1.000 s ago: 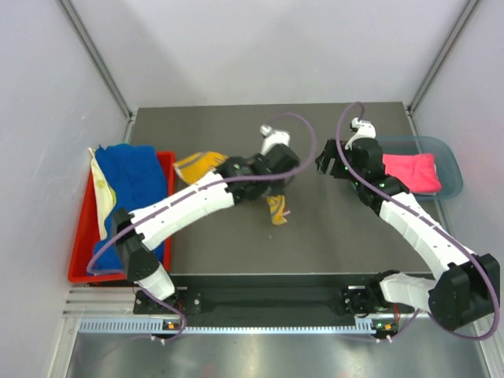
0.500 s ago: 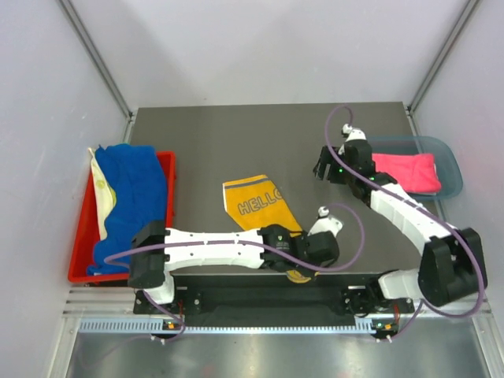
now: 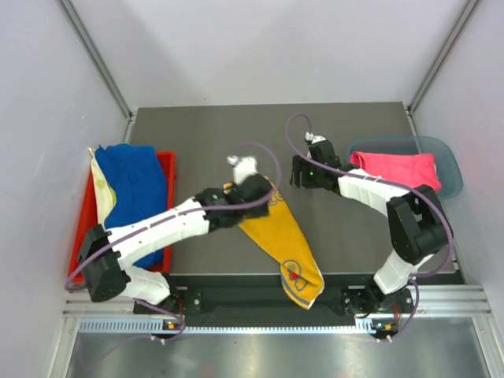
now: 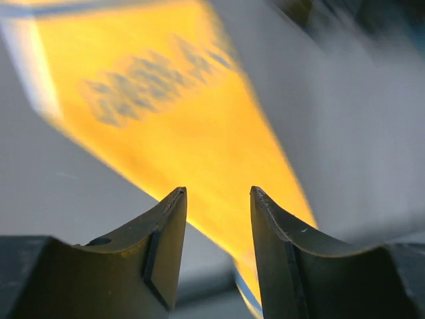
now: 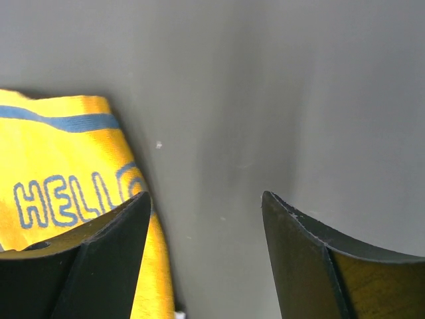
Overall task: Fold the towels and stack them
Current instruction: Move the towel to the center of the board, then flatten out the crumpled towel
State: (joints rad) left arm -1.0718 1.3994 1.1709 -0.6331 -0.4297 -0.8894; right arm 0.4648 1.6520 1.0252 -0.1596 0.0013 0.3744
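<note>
The yellow "HELLO" towel (image 3: 276, 236) lies stretched on the dark table, its near end over the front edge. My left gripper (image 3: 256, 193) hovers over its far end. In the left wrist view the left gripper (image 4: 218, 193) is open and empty above the blurred yellow towel (image 4: 179, 119). My right gripper (image 3: 298, 175) is open just right of that end. The right wrist view shows the right gripper (image 5: 206, 199) over bare table beside the yellow towel (image 5: 60, 173). A hot pink towel (image 3: 398, 169) lies in the teal bin. Royal blue (image 3: 130, 185) and cream (image 3: 100, 193) towels rest on the red tray.
The red tray (image 3: 166, 169) sits at the table's left edge. The translucent teal bin (image 3: 451, 169) stands at the right edge. Metal frame posts rise at both far corners, with white walls on three sides.
My left gripper has let go of the yellow towel and swung from nearer the front edge back to its far end. The towel now lies stretched out. My right gripper moved left toward it.
</note>
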